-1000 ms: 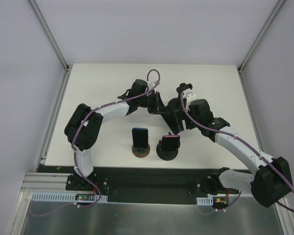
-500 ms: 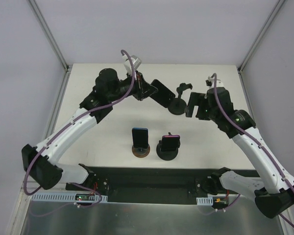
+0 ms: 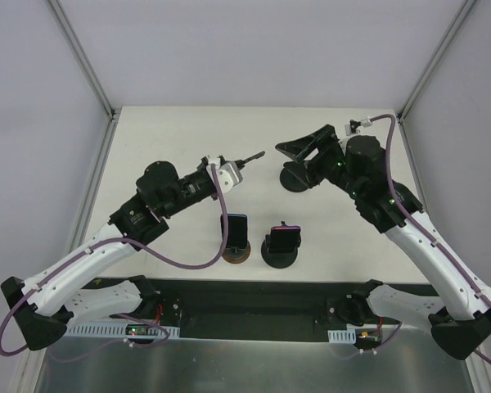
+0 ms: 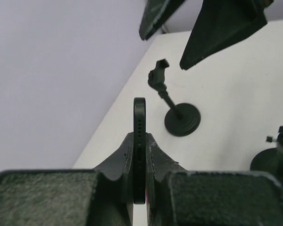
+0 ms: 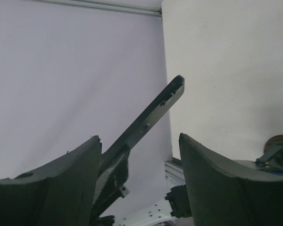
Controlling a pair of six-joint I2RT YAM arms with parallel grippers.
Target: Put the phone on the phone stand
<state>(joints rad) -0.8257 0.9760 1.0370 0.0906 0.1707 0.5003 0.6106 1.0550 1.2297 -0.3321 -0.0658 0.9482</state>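
Phone now back from phone stand — edge-on in left gripper

The bottom of the phone was in plain view between the fingers of the left gripper. Right of the phone, a black stand was cut off by the picture's edge.

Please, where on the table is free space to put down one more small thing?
Bare: the table's far-left corner, and the front patch right of the loaded black stand. Crowded: the middle back, around the empty stand, the open right pincer and the left pincer holding the phone.
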